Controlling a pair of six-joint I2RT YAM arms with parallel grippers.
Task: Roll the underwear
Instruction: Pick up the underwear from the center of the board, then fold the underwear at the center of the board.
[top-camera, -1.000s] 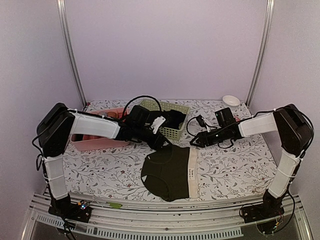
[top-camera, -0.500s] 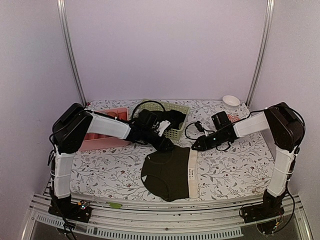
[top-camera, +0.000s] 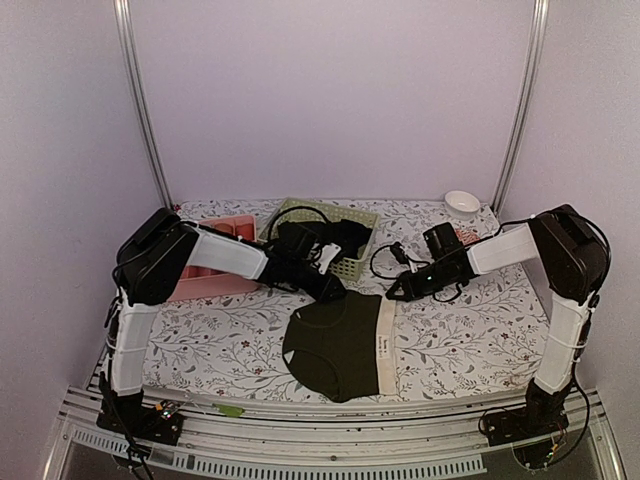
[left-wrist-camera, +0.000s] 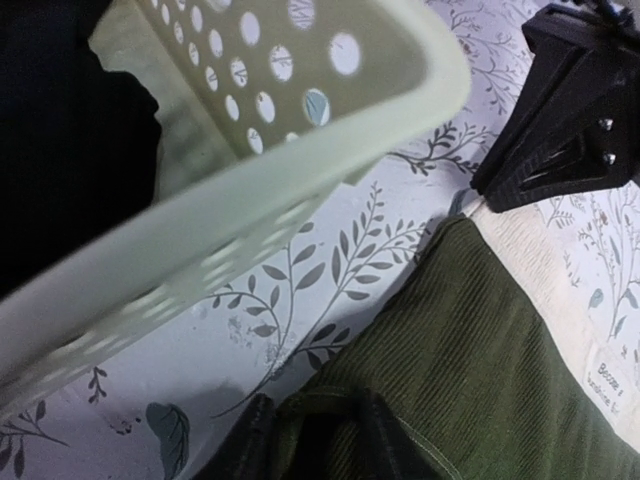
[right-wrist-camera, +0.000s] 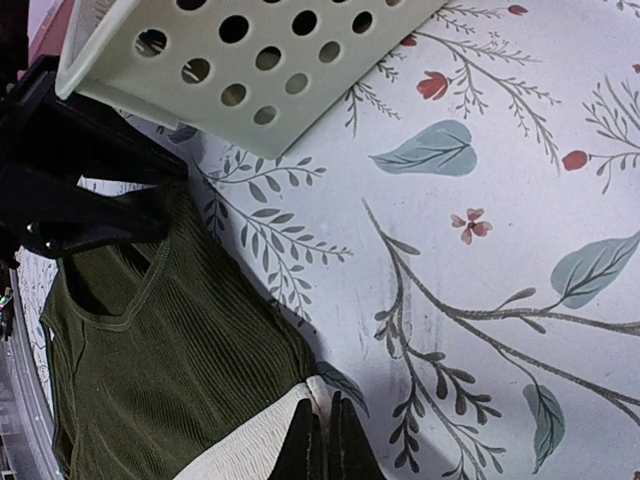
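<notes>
The underwear (top-camera: 338, 345) lies flat on the table, dark olive ribbed cloth with a cream waistband (top-camera: 387, 345) along its right edge. My left gripper (top-camera: 333, 290) is down on its far left corner. In the left wrist view that gripper (left-wrist-camera: 315, 440) has its fingers still apart, one on each side of the raised hem of the underwear (left-wrist-camera: 480, 340). My right gripper (top-camera: 392, 293) is at the far right corner. The right wrist view has the right gripper (right-wrist-camera: 325, 440) shut on the corner of the waistband (right-wrist-camera: 250, 440).
A pale green perforated basket (top-camera: 357, 268) stands just behind the underwear, close to both grippers, with black garments (top-camera: 345, 235) in it. A pink tray (top-camera: 200, 282) lies at the left under the left arm. A small white bowl (top-camera: 462, 201) sits at the far right.
Both grippers have come in and down onto the underwear's far corners. The right gripper has shut on the waistband corner. The left gripper's fingers have narrowed around the hem.
</notes>
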